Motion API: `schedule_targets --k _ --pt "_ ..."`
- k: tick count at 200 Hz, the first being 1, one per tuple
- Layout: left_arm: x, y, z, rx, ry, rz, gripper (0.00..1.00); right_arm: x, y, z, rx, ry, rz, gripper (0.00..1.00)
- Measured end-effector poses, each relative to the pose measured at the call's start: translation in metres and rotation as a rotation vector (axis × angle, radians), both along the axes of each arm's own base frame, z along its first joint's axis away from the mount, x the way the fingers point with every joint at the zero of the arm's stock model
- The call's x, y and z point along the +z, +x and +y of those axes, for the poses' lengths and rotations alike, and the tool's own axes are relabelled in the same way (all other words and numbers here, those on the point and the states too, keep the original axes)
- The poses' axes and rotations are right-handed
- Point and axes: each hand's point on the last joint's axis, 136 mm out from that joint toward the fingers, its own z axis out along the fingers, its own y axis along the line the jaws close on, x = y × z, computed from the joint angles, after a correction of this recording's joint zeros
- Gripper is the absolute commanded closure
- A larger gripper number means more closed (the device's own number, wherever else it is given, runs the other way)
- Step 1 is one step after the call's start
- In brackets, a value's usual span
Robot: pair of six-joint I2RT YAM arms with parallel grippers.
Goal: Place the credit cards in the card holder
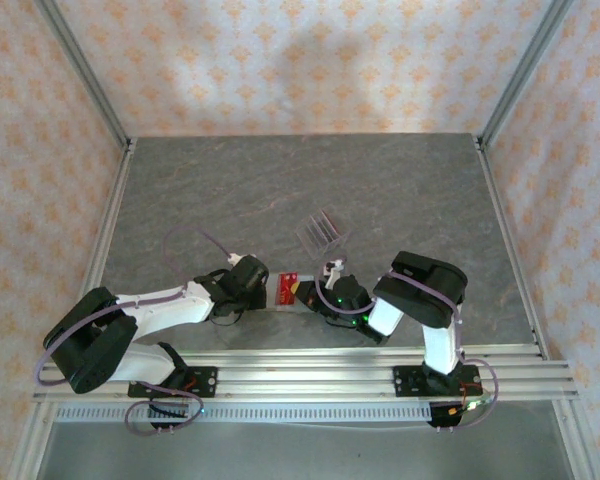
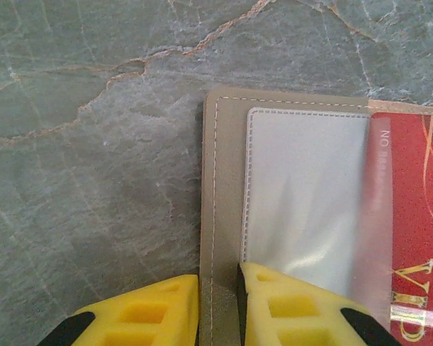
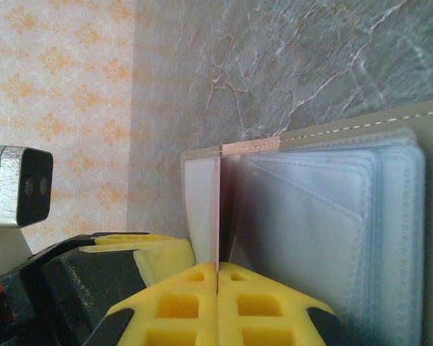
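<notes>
The card holder (image 1: pixel 287 290) lies open on the table between my two grippers, a tan stitched cover (image 2: pixel 224 180) with clear plastic sleeves (image 3: pixel 325 231) inside. My left gripper (image 2: pixel 219 277) is part open over the cover's edge, one yellow finger on each side of the flap. A red credit card (image 2: pixel 415 202) with gold lettering sits partly under a clear sleeve. My right gripper (image 3: pixel 217 267) is shut on a thin reddish card (image 3: pixel 218 209), seen edge-on, standing between the sleeves. More dark credit cards (image 1: pixel 320 228) stand in a clear slotted stand behind the holder.
The clear slotted stand (image 1: pixel 318 235) is just beyond the grippers on the grey stone-patterned table (image 1: pixel 230 190). Patterned walls with metal posts (image 1: pixel 85 75) close off the left, back and right sides. My left gripper's yellow finger (image 3: pixel 148 252) is close beside the right one.
</notes>
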Motion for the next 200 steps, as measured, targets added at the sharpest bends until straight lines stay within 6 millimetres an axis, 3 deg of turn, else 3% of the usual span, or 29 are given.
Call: schedule_targets --k 77,200 --pt "0.0002 -0.0001 0.0001 0.000 0.001 0.001 0.78 -0.0010 0.0016 0.0059 0.011 -0.038 0.031 1.00" --pt "0.0014 -0.0002 0.0002 0.000 0.001 0.001 0.78 -0.0047 -0.0034 -0.0005 0.011 -0.146 0.102 1.00"
